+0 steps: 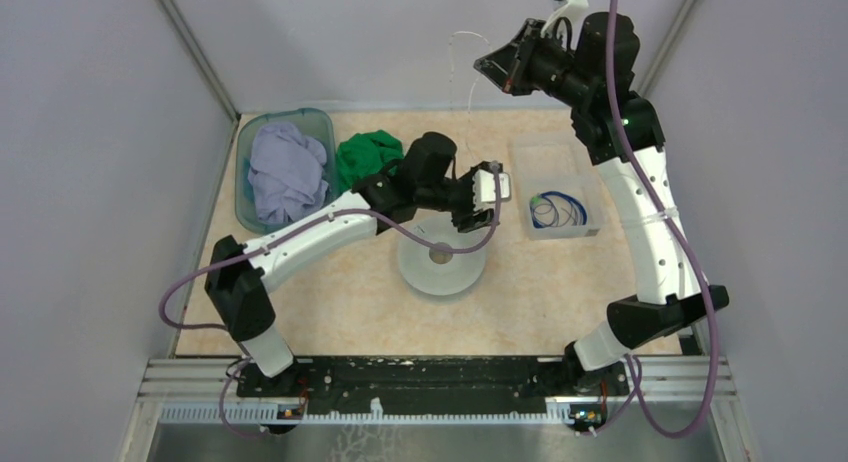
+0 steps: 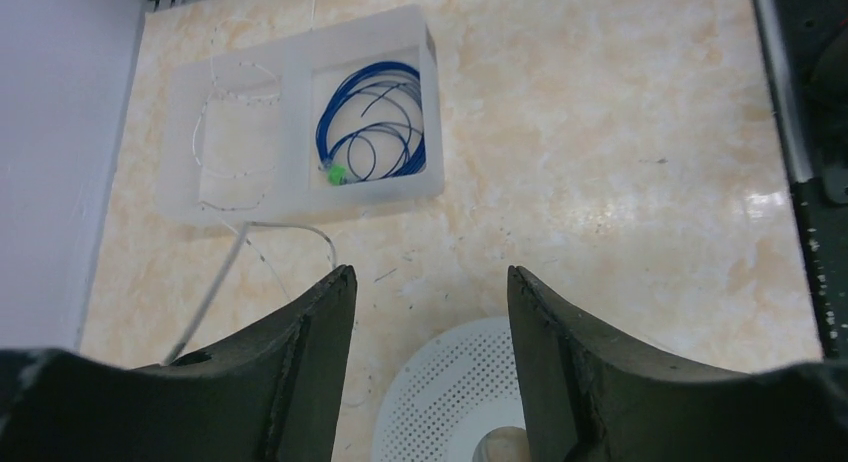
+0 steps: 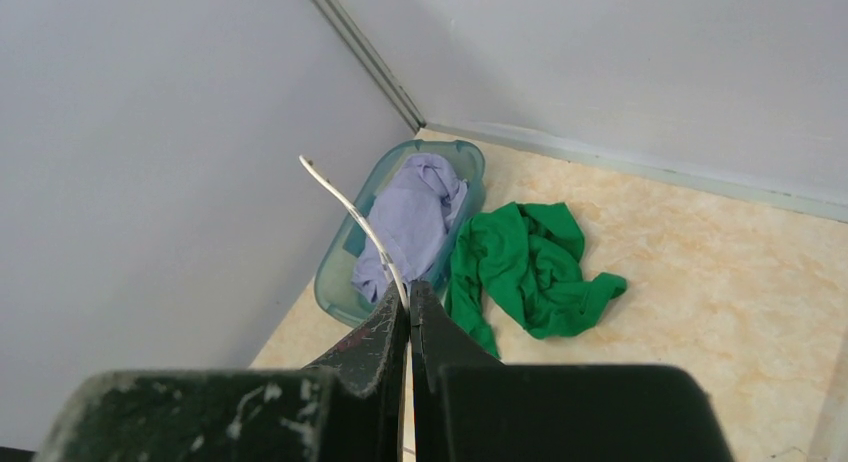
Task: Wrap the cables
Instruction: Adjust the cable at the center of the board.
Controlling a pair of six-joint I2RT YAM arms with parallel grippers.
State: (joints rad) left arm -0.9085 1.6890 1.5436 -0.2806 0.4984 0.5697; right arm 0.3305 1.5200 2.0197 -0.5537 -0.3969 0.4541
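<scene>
The dark blue cable (image 2: 375, 122) lies coiled, its green bit (image 2: 337, 174) at the edge, in one compartment of a clear tray (image 2: 432, 102); from above the coil (image 1: 558, 210) shows at the right. The whitish cable (image 2: 235, 132) hangs in the air from my right gripper, and one strand of it runs out over the table. My right gripper (image 3: 408, 297) is shut on that whitish cable (image 3: 355, 217), raised high at the back (image 1: 485, 67). My left gripper (image 2: 430, 277) is open with nothing between its fingers, over the pale-grey spool (image 2: 450, 402), short of the tray.
A teal basin (image 1: 250, 132) with a lilac cloth (image 3: 415, 207) stands at the back left, and a green cloth (image 3: 530, 262) lies beside it. The spool (image 1: 440, 267) sits mid-table. Grey walls close in the left, right and back.
</scene>
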